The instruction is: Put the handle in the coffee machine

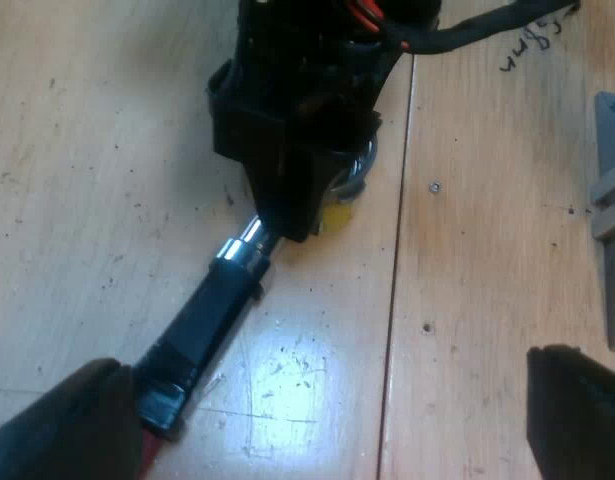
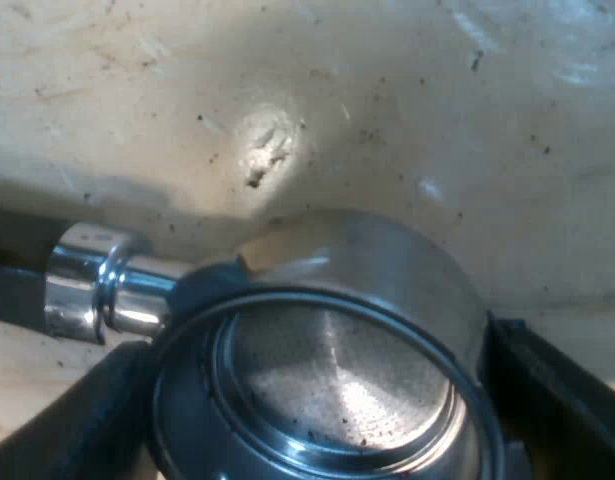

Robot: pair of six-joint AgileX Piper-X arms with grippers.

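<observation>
Left wrist view shows your left gripper [image 1: 317, 410] wide open, one finger near the holder [image 1: 202, 330] by its dark handle; your right gripper [image 2: 317, 410] clamps its metal basket on the table [image 1: 487, 300].

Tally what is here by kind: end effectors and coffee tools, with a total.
End effectors: 2, the left end effector, open near the handle's red end, and the right end effector, shut on the basket.
Coffee tools: 1, the metal holder, lying on the wooden table.
Total: 3
</observation>
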